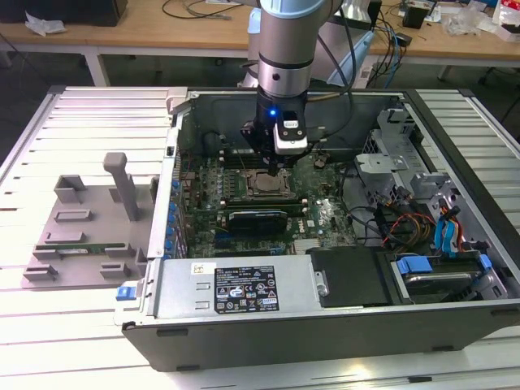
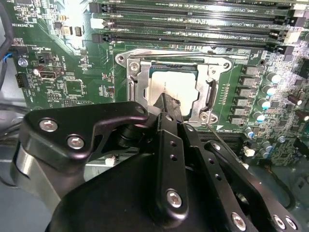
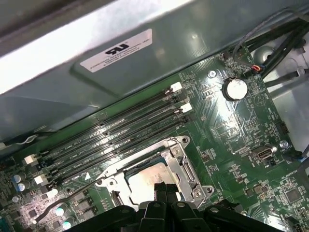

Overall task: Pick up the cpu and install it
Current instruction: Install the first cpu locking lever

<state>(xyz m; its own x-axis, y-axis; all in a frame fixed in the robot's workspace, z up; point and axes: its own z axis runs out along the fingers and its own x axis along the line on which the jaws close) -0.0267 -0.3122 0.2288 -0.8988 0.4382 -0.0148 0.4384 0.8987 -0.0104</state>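
The cpu [image 2: 176, 83], a flat silver-grey square, lies flat inside the metal-framed socket [image 2: 133, 79] on the green motherboard, and shows in both wrist views [image 3: 145, 180]. My gripper [image 2: 168, 102] hangs just above the cpu, its two black fingers pressed together with nothing seen between them [image 3: 166, 189]. In the exterior view the arm reaches straight down into the open computer case, with the gripper [image 1: 279, 165] over the socket [image 1: 264, 184].
Several long memory slots [image 3: 120, 130] run beside the socket. Case walls [image 1: 175, 162] ring the board. Drive cages and cables [image 1: 422, 219] fill the exterior view's right. A grey fixture tray [image 1: 81, 227] with a green memory stick [image 1: 77, 248] sits at its left.
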